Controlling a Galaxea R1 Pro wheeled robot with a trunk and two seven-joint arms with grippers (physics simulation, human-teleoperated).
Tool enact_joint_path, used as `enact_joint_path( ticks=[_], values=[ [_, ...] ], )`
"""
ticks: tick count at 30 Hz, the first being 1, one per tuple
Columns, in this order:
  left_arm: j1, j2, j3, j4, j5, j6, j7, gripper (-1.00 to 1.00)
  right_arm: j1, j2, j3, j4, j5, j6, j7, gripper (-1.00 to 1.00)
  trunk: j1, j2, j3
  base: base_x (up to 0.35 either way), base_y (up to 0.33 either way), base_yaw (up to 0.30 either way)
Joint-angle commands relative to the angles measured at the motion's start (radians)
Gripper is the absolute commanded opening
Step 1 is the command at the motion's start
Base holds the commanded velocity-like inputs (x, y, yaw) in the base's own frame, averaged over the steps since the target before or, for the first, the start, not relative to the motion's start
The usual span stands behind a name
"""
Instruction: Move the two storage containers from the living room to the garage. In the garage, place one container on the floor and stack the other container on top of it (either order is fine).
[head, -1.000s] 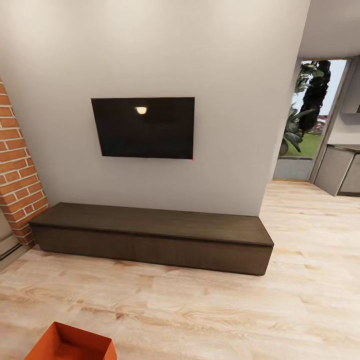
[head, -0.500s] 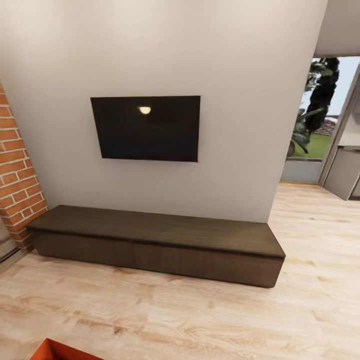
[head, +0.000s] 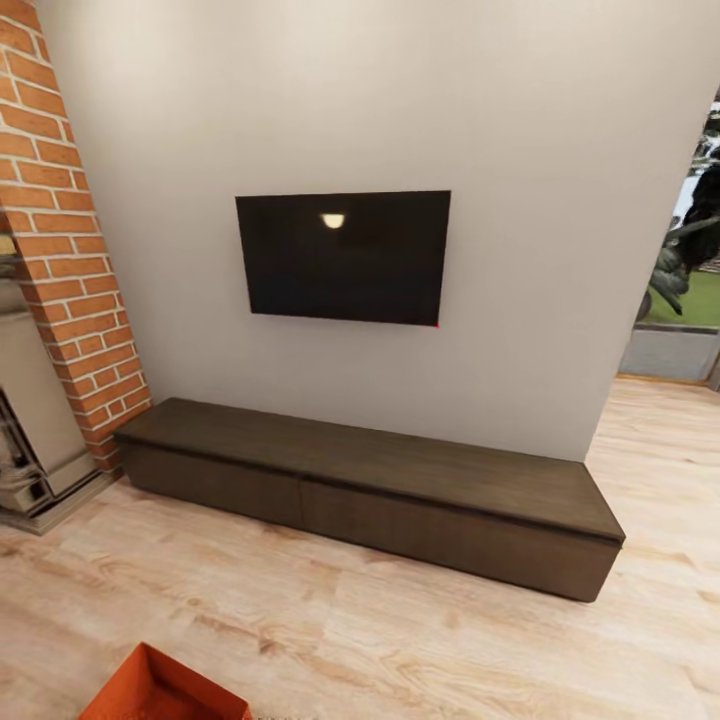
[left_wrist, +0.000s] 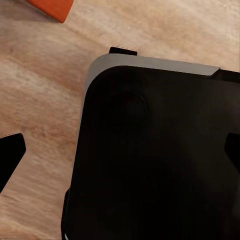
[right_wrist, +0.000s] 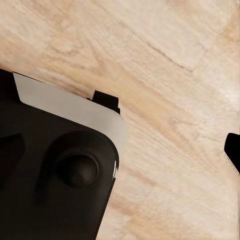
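So the robot's in the living room, head camera looking at a plain pale wall (head: 520, 150) with a dark flat TV (head: 345, 257) mounted on it; there's a small lamp reflection near the top of the screen. Below the TV sits a long, low dark-wood media cabinet (head: 370, 480), flush against the wall, on the light wood-plank floor (head: 400, 640). Off to the left of the view is the red brick chimney (head: 70, 230), with a grey fireplace surround (head: 35, 420) at its foot. On the far right there's a glass door opening (head: 690, 270) with greenery outside.

One storage container (head: 165, 690), red-orange, pokes into the bottom edge of the head view, a bit left of centre, sitting on the planks well apart from the cabinet. You can see one corner and a bit of the inside. The left wrist view catches an orange corner (left_wrist: 52, 7) too, probably the same bin, though I can't be sure from that sliver.

Both wrist cameras look down at the wood floor and the robot's black base with its grey edge (left_wrist: 150, 65). The left jaws (left_wrist: 120, 155) are spread wide, dark fingertips (left_wrist: 10, 155) at opposite edges of the view, nothing between them. For the right jaws (right_wrist: 120, 150) both fingertips show, so I can tell they're spread wide too.
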Motion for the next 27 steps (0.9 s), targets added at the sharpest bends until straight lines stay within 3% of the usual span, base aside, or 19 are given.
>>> enact_joint_path(
  ticks=[1,27],
  values=[
    [0.0,0.0,0.0,0.0,0.004,-0.002,0.001,1.0,-0.001,0.0,0.009,0.002,-0.01,-0.005,-0.001,1.0,0.0,0.0,-0.001,0.0,0.0,0.269],
    [0.0,0.0,-0.001,0.0,0.004,-0.002,0.001,1.0,-0.001,0.0,0.009,0.002,-0.016,-0.002,0.004,1.0,0.0,0.0,-0.001,0.0,0.0,0.268]
  ],
)
